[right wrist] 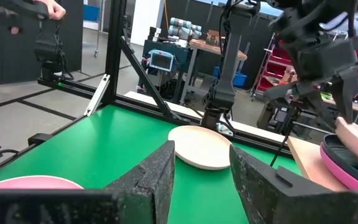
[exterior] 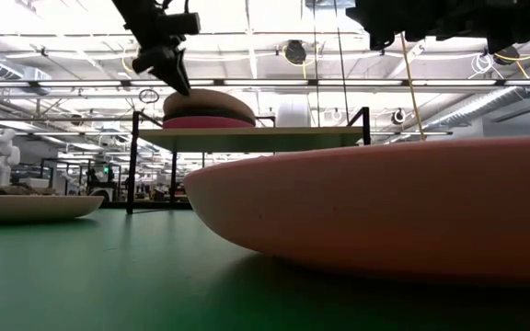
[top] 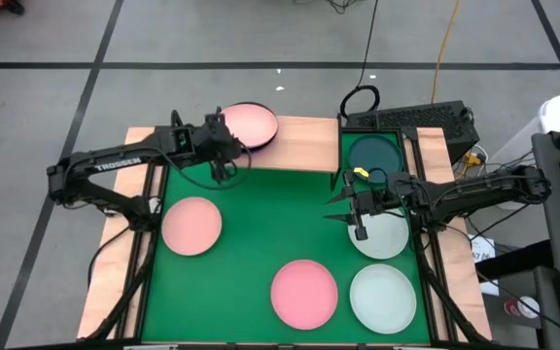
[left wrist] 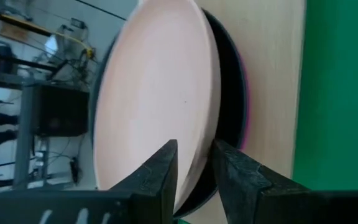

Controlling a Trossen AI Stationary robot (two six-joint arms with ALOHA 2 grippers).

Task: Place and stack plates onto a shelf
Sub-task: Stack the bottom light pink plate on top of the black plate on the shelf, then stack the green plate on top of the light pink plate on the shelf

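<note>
1. The left gripper [left wrist: 194,165] is at the shelf [top: 304,146], its two fingers set on either side of the near rim of the pale salmon plate [top: 249,122]. The narrow gap suggests they pinch the rim.
2. That plate tops a small stack: under it lie a dark plate [left wrist: 229,93] and a pink edge.
3. To finish well, I judge the plate should be settled level and centred on the stack before the fingers part, then the arm drawn straight back off the rim.
4. The right gripper [top: 358,206] waits over the green table [top: 261,214] with fingers apart, holding nothing, beside a pale mint plate [top: 382,236].
5. Other plates lie on the table: salmon [top: 192,226], hot pink [top: 304,294], mint-white [top: 383,298].
</note>
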